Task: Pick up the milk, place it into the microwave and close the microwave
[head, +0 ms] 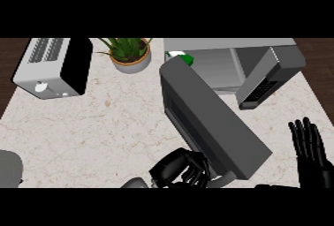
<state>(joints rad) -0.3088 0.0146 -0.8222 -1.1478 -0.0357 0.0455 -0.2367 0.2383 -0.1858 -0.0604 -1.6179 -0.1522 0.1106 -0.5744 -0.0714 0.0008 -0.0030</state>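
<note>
**Milk inside, door not yet closed**

- Milk: only a scrap of white and green shows, upper centre of the frame. It peeks past the top edge of the door, at the left side of the microwave opening. It looks to be inside the cavity, though most of it is hidden. Neither hand is on it.
- Microwave door: wide open, a long dark slab running diagonally from upper centre down to lower right, out over the counter.
- Left hand: bottom centre, fingers curled in, nothing visible inside them. It sits at the door's free lower end, touching or just beside it. Cannot tell whether the fingers hook the edge.
- Right hand: right edge of the frame, fingers straight and spread, pointing up, resting, holding nothing.
- Toaster in the upper left and potted plant at top centre, both well apart from the work.

Judgement: the pick and place look done, and closing is what remains. The left hand seems placed to swing the door toward the cavity. The milk sits near the opening's edge, so the door may catch it.
</note>
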